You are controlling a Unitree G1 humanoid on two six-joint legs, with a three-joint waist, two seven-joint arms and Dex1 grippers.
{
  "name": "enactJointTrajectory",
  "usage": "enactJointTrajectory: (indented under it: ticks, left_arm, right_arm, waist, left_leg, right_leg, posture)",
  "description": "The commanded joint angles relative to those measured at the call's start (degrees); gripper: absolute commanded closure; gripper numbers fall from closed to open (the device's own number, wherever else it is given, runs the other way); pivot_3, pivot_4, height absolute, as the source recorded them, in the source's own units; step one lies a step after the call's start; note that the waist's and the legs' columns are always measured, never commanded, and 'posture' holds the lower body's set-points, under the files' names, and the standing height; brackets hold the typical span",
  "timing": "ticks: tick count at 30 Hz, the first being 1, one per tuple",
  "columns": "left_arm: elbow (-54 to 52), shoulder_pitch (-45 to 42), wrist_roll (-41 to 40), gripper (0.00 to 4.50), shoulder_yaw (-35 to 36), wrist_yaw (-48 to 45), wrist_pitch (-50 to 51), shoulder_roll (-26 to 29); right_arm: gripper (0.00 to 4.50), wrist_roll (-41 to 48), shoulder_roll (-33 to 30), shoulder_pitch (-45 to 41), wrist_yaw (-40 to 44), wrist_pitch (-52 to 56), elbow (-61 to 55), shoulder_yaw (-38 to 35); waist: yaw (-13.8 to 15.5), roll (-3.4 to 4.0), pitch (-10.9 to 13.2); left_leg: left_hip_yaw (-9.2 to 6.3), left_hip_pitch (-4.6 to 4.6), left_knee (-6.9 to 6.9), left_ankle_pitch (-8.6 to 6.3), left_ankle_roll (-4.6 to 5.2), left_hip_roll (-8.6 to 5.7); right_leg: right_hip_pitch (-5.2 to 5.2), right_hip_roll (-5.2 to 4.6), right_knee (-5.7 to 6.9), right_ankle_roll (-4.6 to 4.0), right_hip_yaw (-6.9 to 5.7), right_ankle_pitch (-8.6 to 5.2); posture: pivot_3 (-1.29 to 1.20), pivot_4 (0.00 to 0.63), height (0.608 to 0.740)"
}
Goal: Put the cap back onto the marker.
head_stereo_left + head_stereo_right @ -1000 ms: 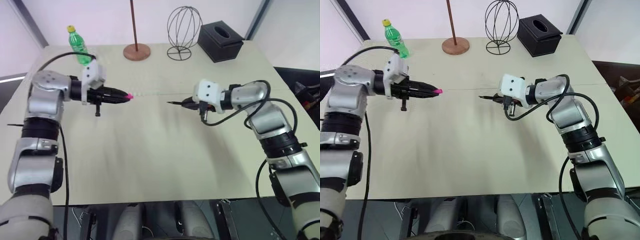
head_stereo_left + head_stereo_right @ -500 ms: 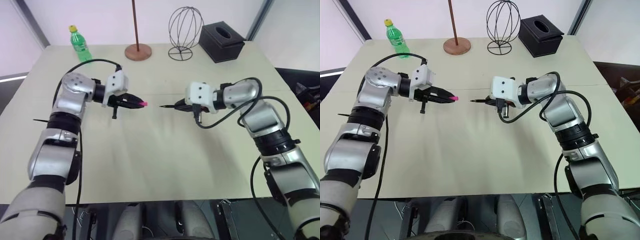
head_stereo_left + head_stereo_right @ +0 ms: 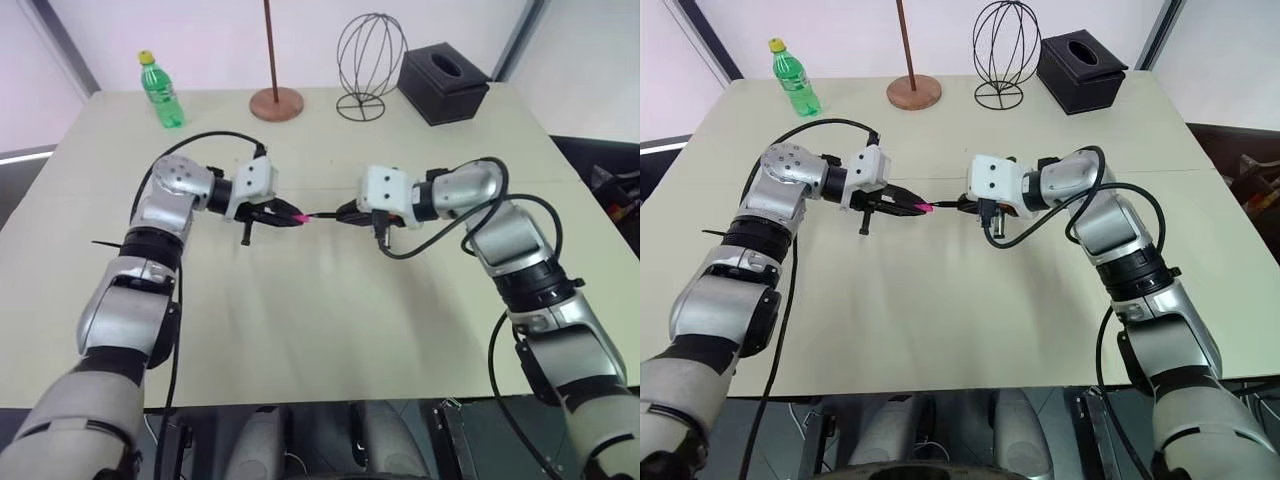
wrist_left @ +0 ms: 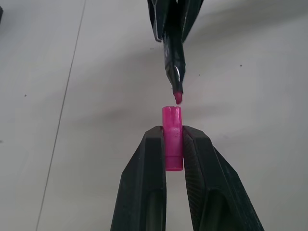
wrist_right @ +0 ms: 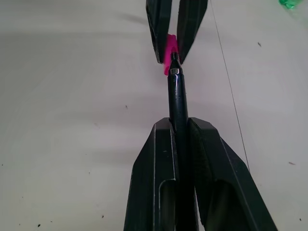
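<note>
pale beige table (image 3: 320, 330) fills most of what you're looking at, with the clutter pushed to the far edge: green bottle (image 3: 160, 91) around 11 o'clock, a wooden stand with a round base (image 3: 275, 102) and a wire egg-shaped frame (image 3: 370, 60) near 12, black tissue box (image 3: 444, 83) around 1. all of it sits well apart from the action, so you've got free room in the middle.

your left gripper (image 4: 173, 144) is pinched narrow on the cap (image 4: 172, 137), fingers clamped on its rear half so the open mouth pokes out free toward the other arm. makes sense, that's the end the tip has to go into. your right gripper (image 5: 179, 132) is clamped tight around the marker (image 5: 177, 96) partway down the barrel, leaving the front end sticking out long enough to reach.

both are held up off the table, roughly at the centre of the scene, pointing at each other, cap at 9 and marker at 3. in the left wrist view the pink tip sits just shy of the cap's mouth, apart by a sliver, and looks a hair off to one side. i'd guess you need a tiny sideways nudge before pushing in, otherwise the tip may catch the rim.

can't read any label or writing anywhere, bottle included.
</note>
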Motion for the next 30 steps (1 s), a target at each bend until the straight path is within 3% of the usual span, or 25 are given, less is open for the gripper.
enactJointTrajectory:
  ticks: [1,14,30]
  left_arm:
    - [-0.5,-2.21,-0.19,3.96,0.9,-0.18,-0.56,0.74]
    - [-2.11,-1.33,-0.52,3.96,1.06,-2.22,0.36,3.36]
    - [-3.93,-1.19,-1.86,3.96,1.96,-2.08,2.54,2.14]
  right_arm:
    - [4.5,0.04,0.18,-1.5,-0.4,-0.21,-2.08,-0.38]
    - [4.5,-0.35,0.09,-1.18,-0.84,-0.85,-1.08,-0.65]
    - [4.5,-0.56,0.92,-1.1,-1.24,-1.24,-0.11,-0.34]
  waist:
    - [-0.05,0.0,0.0]
    - [-0.06,0.0,0.0]
    - [-0.08,0.0,0.0]
  left_leg:
    - [0.0,0.0,0.0,0.0,0.0,0.0]
    - [-0.01,0.0,0.0,0.0,0.0,0.0]
    - [-0.02,0.0,0.02,0.0,0.0,0.0]
  right_leg:
    - [0.0,0.0,0.0,0.0,0.0,0.0]
    - [0.0,0.01,0.01,0.0,0.0,0.0]
    - [0.01,0.0,0.01,0.0,0.0,0.0]
  posture:
    - [0.0,0.15,0.74]
    - [0.0,0.15,0.74]
    - [0.0,0.15,0.74]
